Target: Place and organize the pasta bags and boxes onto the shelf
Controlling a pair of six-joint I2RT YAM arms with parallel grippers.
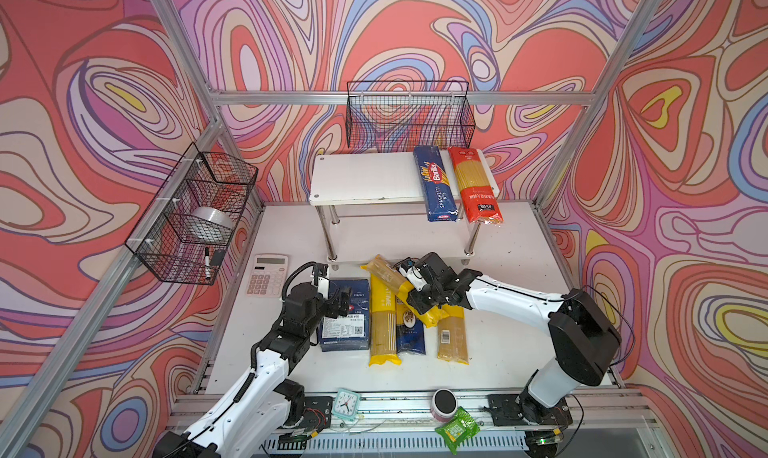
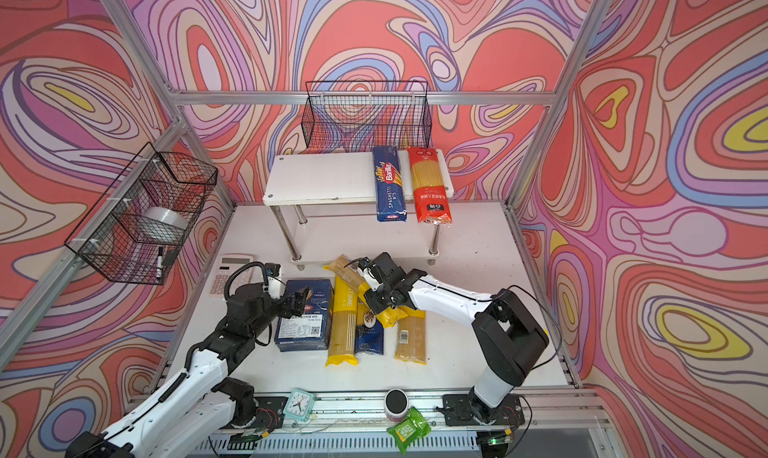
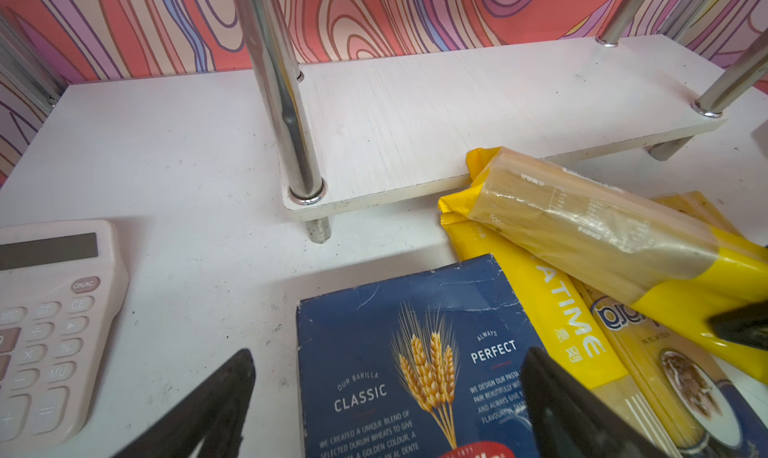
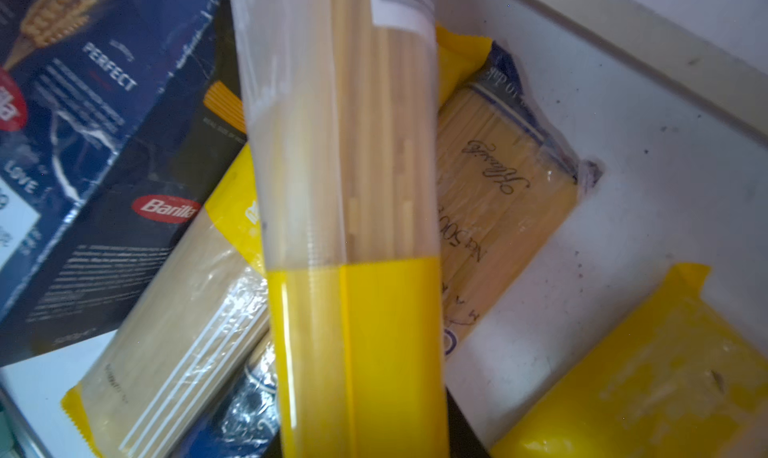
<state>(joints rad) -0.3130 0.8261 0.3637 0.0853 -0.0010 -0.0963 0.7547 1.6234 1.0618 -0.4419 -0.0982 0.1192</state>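
Observation:
My right gripper [image 1: 415, 295] [image 4: 357, 435] is shut on a yellow-and-clear bag [image 1: 384, 269] [image 4: 353, 165], which lies slanted over the pile with its far end near the shelf's lower board [image 3: 457, 115]. Under it lie the yellow PASTA TIME bag [image 1: 384, 327], a dark blue-gold bag [image 1: 410, 337] and another yellow-and-clear bag [image 1: 453, 337]. My left gripper [image 1: 338, 303] [image 3: 388, 354] hangs open over a flat navy Barilla carton [image 1: 345, 331] [image 3: 357, 344]. On the shelf's top board [image 1: 365, 177] lie the blue Barilla Spaghetti box [image 1: 436, 182] and a red-and-clear bag [image 1: 473, 186].
A white calculator [image 1: 266, 275] lies left of the carton. Black wire baskets hang on the back wall [image 1: 409, 115] and the left wall [image 1: 195, 215]. A small clock [image 1: 346, 404], a round tin [image 1: 444, 402] and a green packet [image 1: 457, 429] sit at the front rail.

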